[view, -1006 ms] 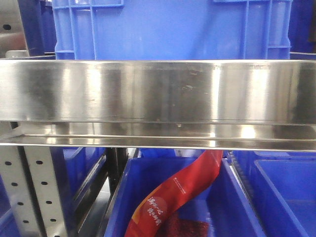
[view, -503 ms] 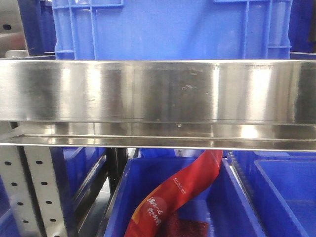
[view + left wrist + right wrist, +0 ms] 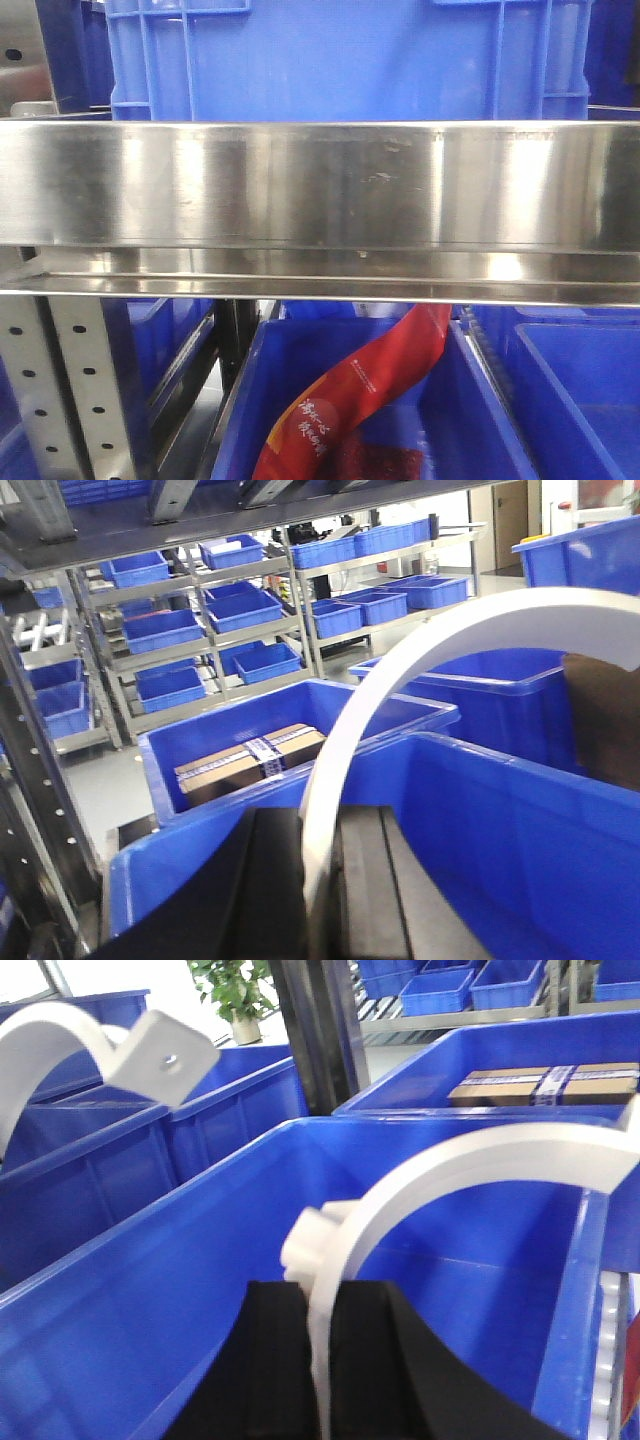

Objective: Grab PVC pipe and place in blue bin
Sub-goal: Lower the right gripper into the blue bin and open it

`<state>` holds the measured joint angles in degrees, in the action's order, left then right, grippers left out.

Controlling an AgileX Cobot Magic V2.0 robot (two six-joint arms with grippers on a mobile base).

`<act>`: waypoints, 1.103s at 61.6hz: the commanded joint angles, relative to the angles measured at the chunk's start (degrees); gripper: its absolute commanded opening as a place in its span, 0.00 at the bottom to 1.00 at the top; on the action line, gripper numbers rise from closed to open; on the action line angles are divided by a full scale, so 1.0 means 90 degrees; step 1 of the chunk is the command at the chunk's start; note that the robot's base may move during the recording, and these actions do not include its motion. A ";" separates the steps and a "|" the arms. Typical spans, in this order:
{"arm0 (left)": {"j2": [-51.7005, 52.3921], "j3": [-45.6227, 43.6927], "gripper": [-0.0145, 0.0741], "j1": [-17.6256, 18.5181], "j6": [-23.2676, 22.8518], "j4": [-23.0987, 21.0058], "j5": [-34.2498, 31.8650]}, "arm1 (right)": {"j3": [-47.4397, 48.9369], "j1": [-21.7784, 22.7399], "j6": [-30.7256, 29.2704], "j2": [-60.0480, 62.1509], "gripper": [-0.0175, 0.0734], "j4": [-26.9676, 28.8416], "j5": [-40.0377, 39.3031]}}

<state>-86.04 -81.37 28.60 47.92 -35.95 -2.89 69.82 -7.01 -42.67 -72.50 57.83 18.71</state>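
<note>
Nothing of weight shifts in the front view against a second ago: only the bright reflections slide a little along the steel shelf rail (image 3: 320, 185), while the red packet (image 3: 350, 400) lies as it did in the lower blue tub (image 3: 245, 400), so the placing is judged unfinished

Left gripper (image 3: 322, 830) is clenched on the left PVC piece (image 3: 430, 645), a white curved strip pinched between black fingers (image 3: 270, 880) and arching up and right over the left-hand bin (image 3: 520, 830)

Right gripper (image 3: 322, 1310) grasps the right PVC piece (image 3: 450, 1175) the same way, above the open right-hand bin (image 3: 150, 1260); whether the two bins are one cannot be told

White tab with a hole (image 3: 165, 1055), far left in the right wrist view, is probably the left arm's piece

Both parts hang over blue plastic, so letting go looks like the step still owed

Red packet carries white Chinese characters, too small to read with certainty; the taped cardboard box (image 3: 250, 760) in a farther bin bears a printed strip, also unreadable
</note>
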 commanded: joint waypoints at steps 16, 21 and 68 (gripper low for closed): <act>-0.0127 -0.0090 0.04 0.0036 0.0013 0.0040 -0.0464 | 0.0190 -0.0072 -0.0046 -0.0215 0.01 0.0061 -0.0278; -0.0139 -0.0090 0.04 0.0036 0.0013 0.0040 -0.0480 | 0.0280 -0.0225 -0.0046 -0.0278 0.01 0.0061 -0.0493; -0.0522 -0.0227 0.04 -0.0139 0.0013 0.0097 -0.0781 | 0.0558 -0.0459 -0.0061 -0.0966 0.01 -0.0059 -0.0801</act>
<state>-90.38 -82.20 27.42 47.92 -35.12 -8.54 74.09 -10.96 -42.79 -80.67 57.81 13.08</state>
